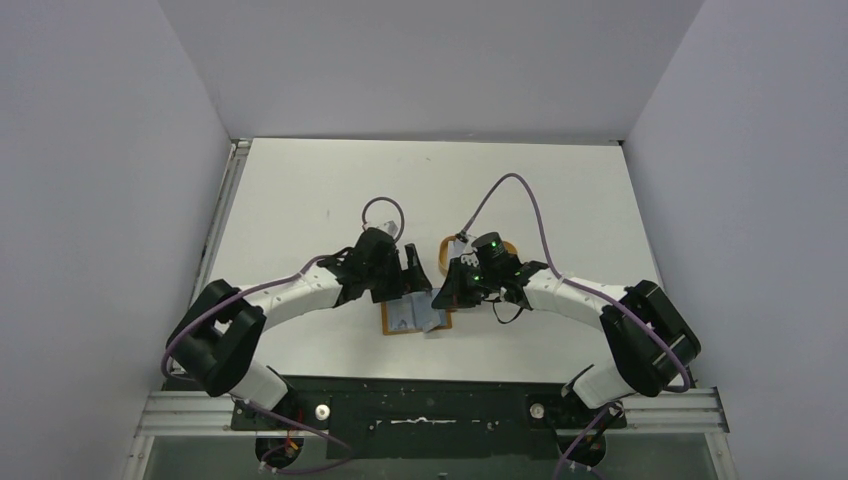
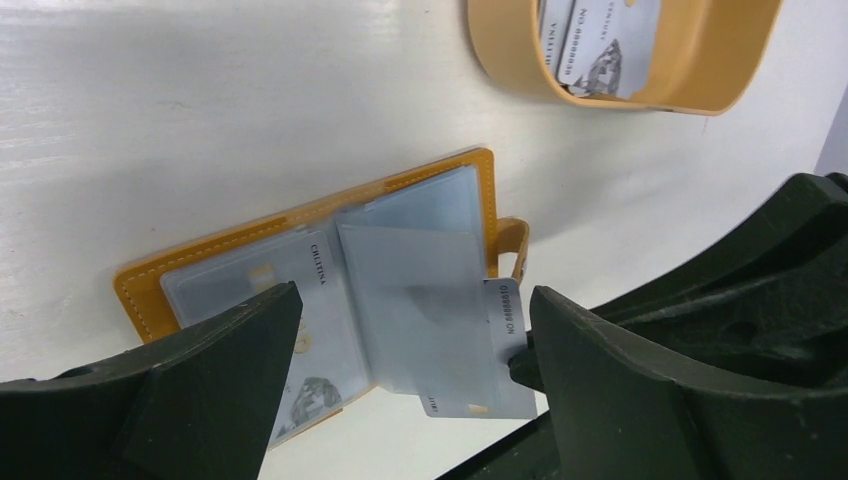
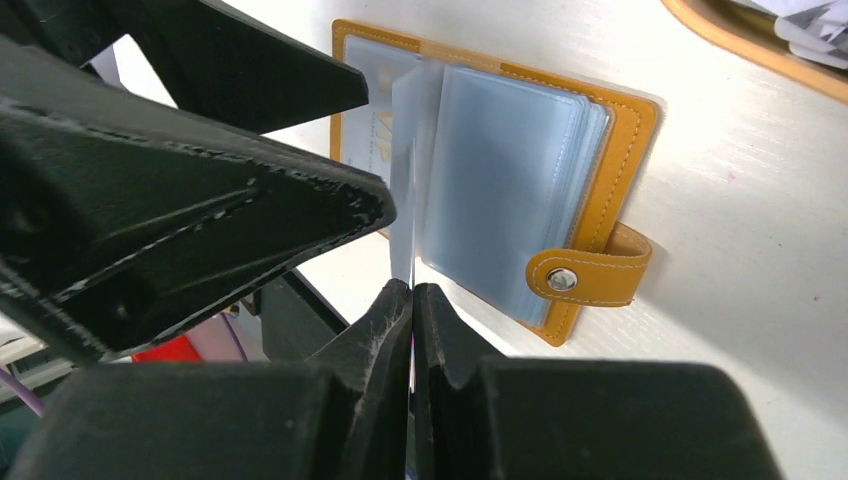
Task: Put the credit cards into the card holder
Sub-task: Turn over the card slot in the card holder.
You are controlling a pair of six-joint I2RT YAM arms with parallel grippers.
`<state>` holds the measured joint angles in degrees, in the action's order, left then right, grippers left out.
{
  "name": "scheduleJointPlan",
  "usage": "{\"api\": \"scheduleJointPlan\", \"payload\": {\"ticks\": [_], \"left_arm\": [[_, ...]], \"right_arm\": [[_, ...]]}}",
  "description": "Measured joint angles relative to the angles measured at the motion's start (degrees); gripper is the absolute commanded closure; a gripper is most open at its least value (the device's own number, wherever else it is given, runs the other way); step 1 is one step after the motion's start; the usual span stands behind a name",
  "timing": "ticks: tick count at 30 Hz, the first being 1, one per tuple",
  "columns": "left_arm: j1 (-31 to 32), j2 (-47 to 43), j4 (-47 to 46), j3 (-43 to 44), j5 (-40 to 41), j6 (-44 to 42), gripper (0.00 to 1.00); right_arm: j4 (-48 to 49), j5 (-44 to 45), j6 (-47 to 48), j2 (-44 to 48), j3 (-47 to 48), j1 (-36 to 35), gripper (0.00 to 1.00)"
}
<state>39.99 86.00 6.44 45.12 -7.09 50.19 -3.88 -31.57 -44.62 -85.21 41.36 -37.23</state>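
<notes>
Pinching a card (image 3: 403, 200) edge-on, right fingers (image 3: 385, 325) clench over the open holder (image 3: 625, 130) on the surface (image 3: 750, 250); left fingers (image 2: 225, 350) spread, released, above it. More cards (image 2: 600, 40) in far tray (image 2: 720, 50).

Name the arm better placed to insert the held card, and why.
Right. The right fingers pinch a credit card edge-on at the open card holder; the left fingers are open, empty.
</notes>
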Motion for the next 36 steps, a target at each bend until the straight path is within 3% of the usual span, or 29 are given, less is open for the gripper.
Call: {"api": "scheduleJointPlan", "payload": {"ticks": [5,16,18,22,26,31,36], "left_arm": [[-0.09,2.38,0.37,0.76,-0.52,0.33,0.32],[-0.74,3.08,0.50,1.81,-0.66,0.33,0.47],[-0.92,3.10,0.61,1.81,-0.66,0.33,0.46],[-1.27,3.13,0.61,1.81,-0.63,0.20,0.30],[-1.38,3.13,0.61,1.81,-0.63,0.42,0.23],[-1.38,3.13,0.66,1.81,-0.63,0.42,0.24],[-1.38,3.26,1.01,1.86,-0.61,0.42,0.35]], "right_arm": [[-0.02,0.00,0.26,0.00,0.00,0.00,1.00],[-0.11,-0.04,0.63,-0.98,0.00,-0.07,1.00],[-0.07,-0.07,0.66,-0.98,0.00,-0.11,1.00],[-0.09,-0.24,0.68,-0.98,0.00,-0.44,1.00],[-0.09,-0.37,0.68,-0.98,0.00,-0.76,1.00],[-0.09,-0.39,0.72,-0.98,0.02,-1.14,1.00],[-0.09,-0.39,0.87,-0.98,0.09,-1.36,1.00]]}}
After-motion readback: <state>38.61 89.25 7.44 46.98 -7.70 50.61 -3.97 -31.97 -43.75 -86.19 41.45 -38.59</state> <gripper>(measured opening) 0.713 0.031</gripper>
